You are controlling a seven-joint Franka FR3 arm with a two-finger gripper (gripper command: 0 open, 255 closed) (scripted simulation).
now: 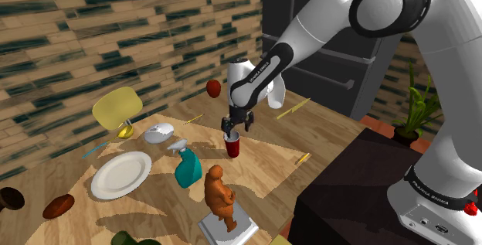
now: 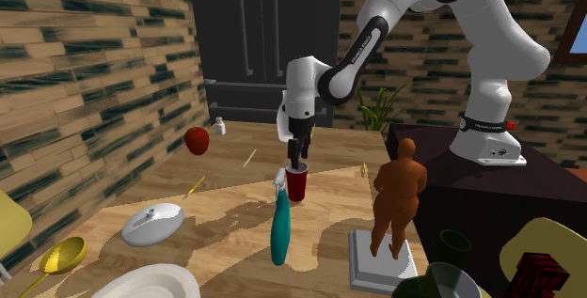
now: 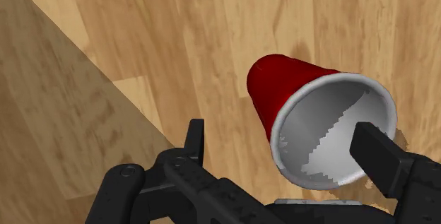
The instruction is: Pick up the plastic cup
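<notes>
1. Tabletop [image 1: 266, 170]: wood, pretty crowded. The red cup [image 1: 232, 149] stands upright near its middle, mouth up. With neighbours close by, I judge a straight-down approach is why things are lined up this way.
2. Arm [image 1: 313, 31]: in the shoulder view it runs from the stand [image 1: 347, 197] at 4 o'clock up and over toward 10 o'clock, wrist bent down. That puts the gripper [image 1: 234, 132] vertical, directly above the cup.
3. Orange figurine [image 1: 220, 195] on a pale base: 6 o'clock of the cup in the shoulder view, apart from it. It's tall, so I'd lift straight up, not sweep that way.
4. White plate [image 1: 121, 175]: 8–9 o'clock of the cup, well apart. No concern.
5. Teal spray bottle [image 1: 186, 168]: 8 o'clock of the cup, near but not touching. It's the closest hazard, another reason for coming in from the top.
6. Cup, wrist view: red outside, pale inside, sitting on the tabletop right under the gripper.
7. Gripper: open, holding nothing. One finger [image 3: 374, 155] sits over the cup's mouth; the other finger [image 3: 194, 141] is outside the wall, clear of it. So the wall lies between them, which reads to me as a rim-pinch setup. Can't tell if the inner tip is below the rim.
8. My call: pre-grasp, nothing secured. Needs a bit more descent, then a gentle close. The wall prob. flexes, and a bump could tip the cup.
</notes>
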